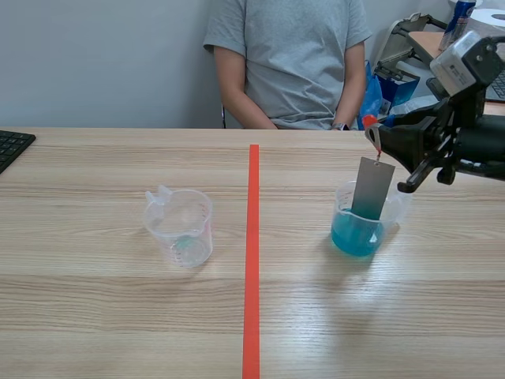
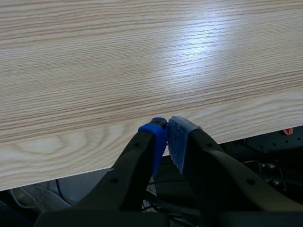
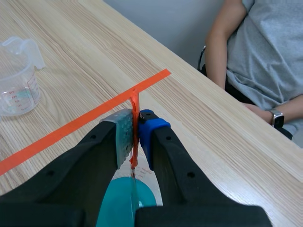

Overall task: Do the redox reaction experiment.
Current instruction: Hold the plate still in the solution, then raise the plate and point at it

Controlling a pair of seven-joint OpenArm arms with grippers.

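A grey metal sheet hangs on a red loop, its lower end dipped in a clear beaker of blue liquid right of the tape line. My right gripper is above that beaker, shut on the loop. In the right wrist view the gripper pinches the loop, with the blue liquid straight below. A second clear beaker, nearly empty, stands left of the line and shows as the small beaker in that view too. My left gripper is shut on nothing over the table's near edge.
An orange-red tape line runs down the table's middle. A person in a grey shirt sits across the table, forearm near the far edge. A black keyboard lies at the far left. Boxes and clutter stand behind the right arm.
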